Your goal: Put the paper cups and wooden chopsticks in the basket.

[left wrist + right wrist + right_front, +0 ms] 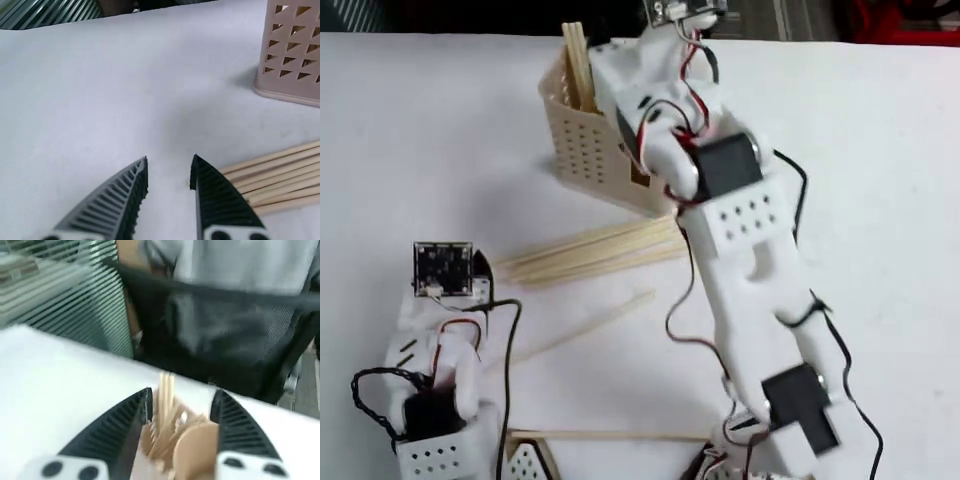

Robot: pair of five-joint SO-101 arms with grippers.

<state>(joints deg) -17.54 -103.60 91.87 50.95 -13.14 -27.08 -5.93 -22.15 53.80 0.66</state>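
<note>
Beige plastic basket (582,150) w/ perforated walls stands at the far middle of the white table (410,130). Several upright chopsticks (578,65) stand in its far-left corner, leaning on the wall. A bundle of chopsticks (595,250) lies flat on the table in front of the basket, near it but not touching, the sticks roughly side by side. 1 single chopstick (582,325) lies on a slant closer to the arms. 1 more, the near-edge chopstick (610,435), lies crosswise at the near edge of the high view.

The right arm (760,290) stretches from the near edge out over the basket & covers its right part. In the right wrist view the right gripper (183,390) has its fingers (120,425) set well apart w/ nothing pinched. Btwn them, lower down, are the upright sticks in the basket & a brown rounded shape (195,452), too blurred to say whether it is a paper cup.

The left arm (420,340) sits at the near left of the table, well apart from the basket. The left gripper (169,158) is over bare table, fingers moderately wide & empty. In the left wrist view the bundle's ends lie just beside 1 finger, w/ a corner of the basket farther off.
</note>
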